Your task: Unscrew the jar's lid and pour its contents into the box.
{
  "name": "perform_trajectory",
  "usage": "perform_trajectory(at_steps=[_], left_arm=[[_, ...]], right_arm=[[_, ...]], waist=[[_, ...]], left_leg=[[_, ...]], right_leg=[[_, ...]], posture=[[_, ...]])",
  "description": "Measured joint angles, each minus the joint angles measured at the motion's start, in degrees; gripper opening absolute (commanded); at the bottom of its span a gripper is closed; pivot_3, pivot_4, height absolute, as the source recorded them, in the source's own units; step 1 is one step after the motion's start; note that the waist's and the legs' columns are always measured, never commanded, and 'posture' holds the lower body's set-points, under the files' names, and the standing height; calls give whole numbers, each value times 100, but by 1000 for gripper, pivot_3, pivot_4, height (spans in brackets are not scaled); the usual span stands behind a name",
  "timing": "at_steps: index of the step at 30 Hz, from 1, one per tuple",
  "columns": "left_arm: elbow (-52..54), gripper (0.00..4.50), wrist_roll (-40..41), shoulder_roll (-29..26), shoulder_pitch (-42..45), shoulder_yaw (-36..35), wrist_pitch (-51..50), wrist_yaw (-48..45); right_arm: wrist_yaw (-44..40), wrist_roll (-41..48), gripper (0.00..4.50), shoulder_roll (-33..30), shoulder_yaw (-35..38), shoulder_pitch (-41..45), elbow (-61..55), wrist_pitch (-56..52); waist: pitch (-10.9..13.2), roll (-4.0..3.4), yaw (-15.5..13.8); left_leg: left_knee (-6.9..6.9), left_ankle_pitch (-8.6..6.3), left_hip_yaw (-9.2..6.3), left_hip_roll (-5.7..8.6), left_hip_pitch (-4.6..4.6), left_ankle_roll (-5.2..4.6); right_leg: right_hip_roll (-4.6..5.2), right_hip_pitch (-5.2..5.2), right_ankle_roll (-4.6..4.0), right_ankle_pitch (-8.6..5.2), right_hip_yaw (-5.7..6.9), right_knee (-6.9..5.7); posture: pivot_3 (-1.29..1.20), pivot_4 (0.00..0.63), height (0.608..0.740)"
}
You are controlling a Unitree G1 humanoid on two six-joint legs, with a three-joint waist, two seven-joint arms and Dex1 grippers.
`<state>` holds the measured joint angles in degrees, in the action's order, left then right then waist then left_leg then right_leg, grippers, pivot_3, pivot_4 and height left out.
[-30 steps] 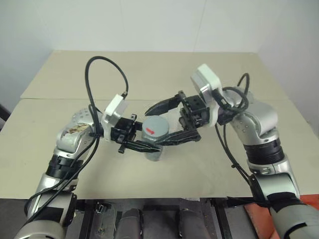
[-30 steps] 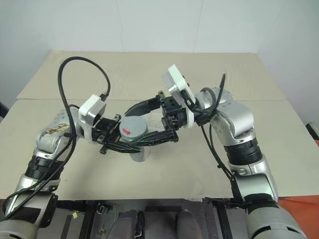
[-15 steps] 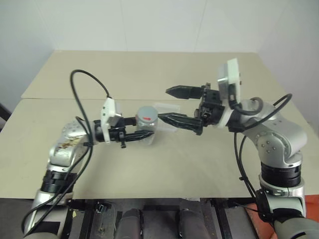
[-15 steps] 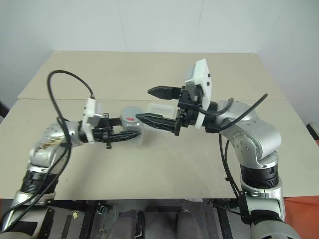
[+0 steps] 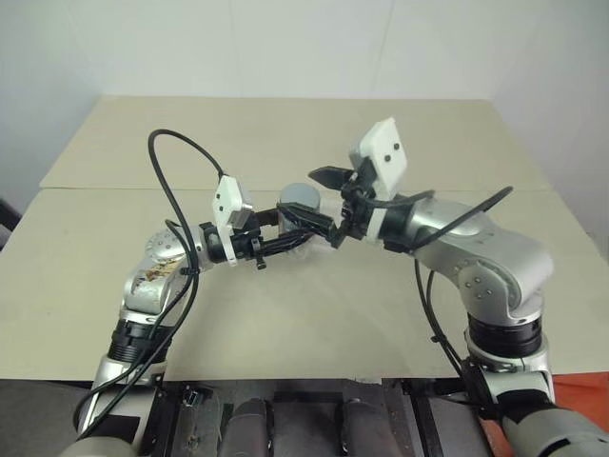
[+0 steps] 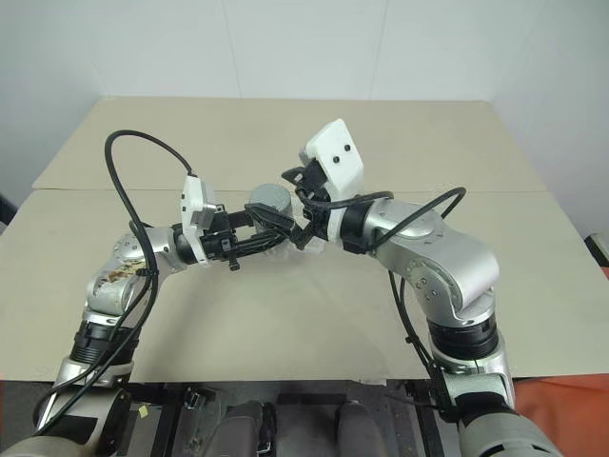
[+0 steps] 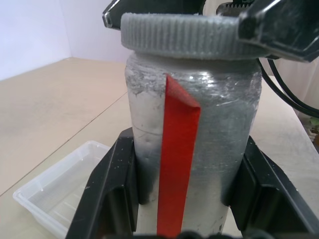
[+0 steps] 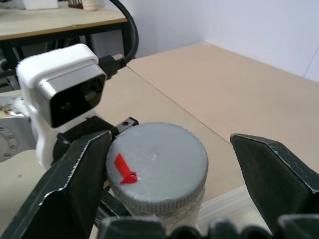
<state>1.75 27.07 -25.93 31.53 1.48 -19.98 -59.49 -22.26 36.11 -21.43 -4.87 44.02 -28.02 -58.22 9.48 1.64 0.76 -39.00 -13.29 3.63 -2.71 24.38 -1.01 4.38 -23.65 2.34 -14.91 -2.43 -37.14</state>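
**Right gripper swings back around the lid**

Since half a second ago the right gripper (image 5: pixel 322 202) has swung in from beside the jar (image 5: pixel 297 228) to bracket its top.

Head views: the left gripper (image 5: pixel 303 234) pinches the jar above the table (image 5: pixel 285 314).

Left wrist view: both fingers (image 7: pixel 107 191) press the jar's sides, the lid (image 7: pixel 187 36) above them; the box (image 7: pixel 57 191) lies beyond.

Right wrist view: spread fingers (image 8: pixel 82 172) flank the lid, one touching its edge, the other apart.

Lab or test room: bare white walls (image 5: pixel 285 48), plain beige table (image 5: pixel 285 314), second workbench (image 8: pixel 60 20)
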Motion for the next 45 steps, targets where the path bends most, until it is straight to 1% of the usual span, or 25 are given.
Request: perform_trajectory(at_steps=[10, 16, 21, 29, 32, 35, 36, 39, 40, 45], left_arm=[[7, 1943, 59, -97, -6, -1, -77, -140], [10, 1943, 263, -384, -72, -83, -203, -305], [21, 1943, 474, -667, -143, -328, -265, -497], [163, 1943, 676, -847, -221, -353, -372, -877], [163, 1943, 676, -856, -222, -353, -379, -920], [116, 1943, 671, -857, -218, -357, -376, -926], [45, 1943, 648, -852, -189, -352, -370, -924], [-226, 1943, 535, -768, 27, -272, -313, -922], [-321, 1943, 466, -704, 120, -241, -251, -930], [-535, 1943, 334, -453, 347, -23, -120, -983]], right_arm=[[7, -96, 4445, -47, -132, 64, 4, -58], [-271, 30, 4445, -293, -135, 25, -78, -58], [-475, 69, 4445, -620, -25, -126, -113, -56], [-719, 68, 4445, -810, 144, -205, -64, 46], [-898, 67, 4445, -959, 164, -262, -65, 137], [-1393, 141, 4445, -1278, 219, -447, -70, 322], [-1530, 209, 4445, -1294, 280, -479, -70, 366], [-1719, 415, 4445, -1223, 385, -436, -104, 504], [-1704, 456, 4445, -1102, 385, -382, -101, 520], [-1381, 443, 4445, -627, 279, 5, -48, 524]], waist=[[0, 0, 1], [0, 0, 6], [0, 0, 3], [0, 0, 0], [0, 0, 0], [0, 0, -16], [0, 0, -10], [0, 0, -7], [0, 0, 4], [0, 0, 12]], left_leg=[[0, 0, 0, 0, 0, 0], [1, 0, 0, -1, -1, 0], [1, 0, 1, -1, 0, 0], [1, 0, 1, -1, 0, 0], [1, 0, 2, -1, 0, 0], [0, 0, 2, -1, 0, -1], [0, 0, 2, -1, 0, 0], [0, 0, 1, -1, -5, -1], [0, 0, 2, -1, -6, -1], [1, 0, 2, -1, 0, -1]], right_leg=[[-1, 0, 0, 0, 0, 1], [-1, -1, 0, 0, 0, 1], [0, -1, 0, 0, 0, 2], [-1, -1, 0, 0, 0, 2], [-1, -1, 0, 0, 0, 3], [-1, 2, 0, 0, 1, 5], [-1, 2, 0, 0, 1, 4], [-4, 7, 0, 0, 2, 3], [-3, 6, 0, 0, 0, 3], [-4, -2, 0, 0, -1, 2]], posture=[[0, 150, 740], [0, 150, 740], [0, 150, 740], [0, 150, 740], [0, 150, 740], [0, 150, 740], [0, 150, 740], [0, 150, 740], [0, 150, 740], [0, 150, 740]])
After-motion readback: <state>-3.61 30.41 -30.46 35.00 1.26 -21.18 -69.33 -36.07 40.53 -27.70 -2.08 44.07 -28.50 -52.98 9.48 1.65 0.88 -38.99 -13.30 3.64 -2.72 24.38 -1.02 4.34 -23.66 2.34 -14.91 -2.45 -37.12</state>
